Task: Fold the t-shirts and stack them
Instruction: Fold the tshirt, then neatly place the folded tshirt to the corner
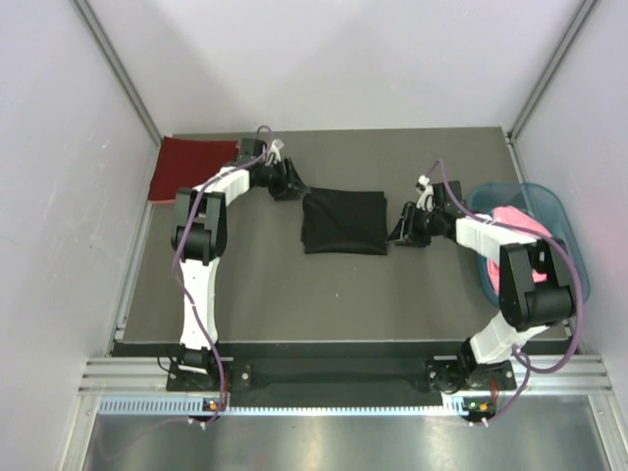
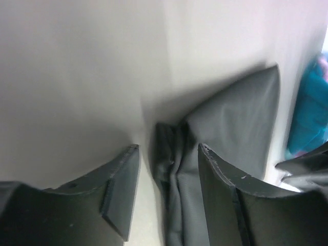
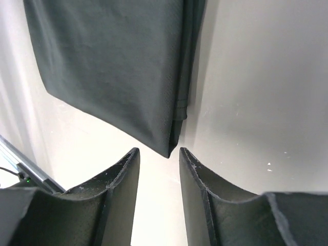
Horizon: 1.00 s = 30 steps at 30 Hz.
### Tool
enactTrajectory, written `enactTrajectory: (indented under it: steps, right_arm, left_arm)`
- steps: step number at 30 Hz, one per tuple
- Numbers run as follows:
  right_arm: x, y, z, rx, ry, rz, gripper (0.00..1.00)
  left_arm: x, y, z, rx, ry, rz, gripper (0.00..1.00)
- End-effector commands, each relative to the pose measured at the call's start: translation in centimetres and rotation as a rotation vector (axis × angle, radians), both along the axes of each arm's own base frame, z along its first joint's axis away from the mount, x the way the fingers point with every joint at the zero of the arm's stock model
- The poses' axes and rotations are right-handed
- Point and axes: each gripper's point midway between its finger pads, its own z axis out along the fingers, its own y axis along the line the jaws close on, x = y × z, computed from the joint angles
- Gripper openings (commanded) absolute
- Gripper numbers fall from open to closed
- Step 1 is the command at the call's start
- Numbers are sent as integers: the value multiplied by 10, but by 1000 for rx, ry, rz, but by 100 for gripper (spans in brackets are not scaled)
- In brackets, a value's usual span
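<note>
The black shirt (image 1: 343, 224) lies folded into a flat rectangle at the middle of the bench (image 1: 265, 294). The left gripper (image 1: 290, 184) sits low at the shirt's far-left corner with its jaws about half open. In the left wrist view a bunched fold of the black cloth lies in the gap between the fingers (image 2: 120, 195), nearer the right-hand one, and neither finger pinches it. The right gripper (image 1: 400, 234) is at the shirt's right edge, toward its near-right corner, with its jaws also partly open. In the right wrist view the layered corner of the shirt points into the gap just ahead of the fingertips (image 3: 123, 174), which hold nothing. The red shirt (image 1: 191, 169) lies flat in the far-left corner of the bench, well apart from the black one. The basket (image 1: 559, 211) stands at the right edge, beside the right arm, with a pink shirt (image 1: 510, 218) in it.
</note>
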Motion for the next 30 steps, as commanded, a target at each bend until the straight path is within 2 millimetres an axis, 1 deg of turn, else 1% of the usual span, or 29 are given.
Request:
enactTrajectory:
  steps: [1,3,6,12,15,20,23,27,30]
  right_arm:
    - [7,0,19,-17,-76,18,38]
    - [7,0,19,-15,-78,18,38]
    - [6,1,21,-6,-84,20,38]
    - [2,1,23,-5,-90,26,38]
    - [1,0,24,-6,-96,26,38]
    - [-2,-1,24,-7,-99,22,38]
    - [-4,-1,25,-5,-104,18,38]
    - [-5,-1,30,0,-116,17,38]
    - [-6,-1,31,3,-118,17,38]
  left_arm:
    - [-13,-12,-11,-23,-31,-66,54]
    - [-20,-12,-19,-8,-26,-67,54]
    - [-24,-9,-29,6,-6,-55,54]
    - [-28,-11,-40,12,23,-45,51]
    - [-29,-13,-42,6,26,-45,50]
    - [-34,-27,-40,-13,29,-71,49]
    - [-36,-30,-41,-7,31,-74,48]
    - [-39,-29,-44,0,47,-74,44]
    - [-39,-27,-40,20,40,-64,28]
